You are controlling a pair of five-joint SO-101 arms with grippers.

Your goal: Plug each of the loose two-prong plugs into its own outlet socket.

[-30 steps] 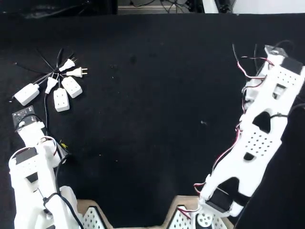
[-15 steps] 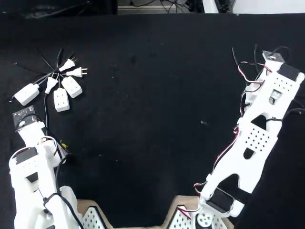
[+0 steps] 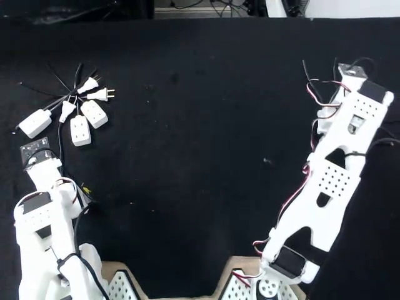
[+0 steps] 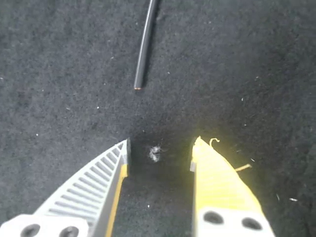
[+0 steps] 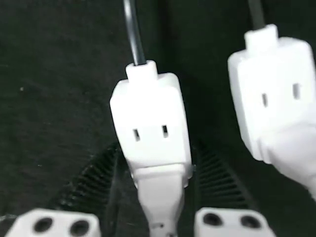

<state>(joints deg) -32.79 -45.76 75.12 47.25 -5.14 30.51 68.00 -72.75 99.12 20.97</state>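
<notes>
One outlet socket (image 5: 150, 128) sits between the right end effector's (image 5: 157, 148) jaws, which are opening around it; a second socket (image 5: 274, 103) lies just beside. Loose plugs (image 3: 89, 84) lie well apart from it, nearer the left end effector (image 4: 158, 158), which gapes half open, empty, over bare tabletop (image 4: 247, 59). Risk: trailing cords (image 5: 132, 29) could snag and twist the freed socket off line.

Five sockets (image 3: 80, 130), three loose plugs (image 3: 89, 84)
</notes>
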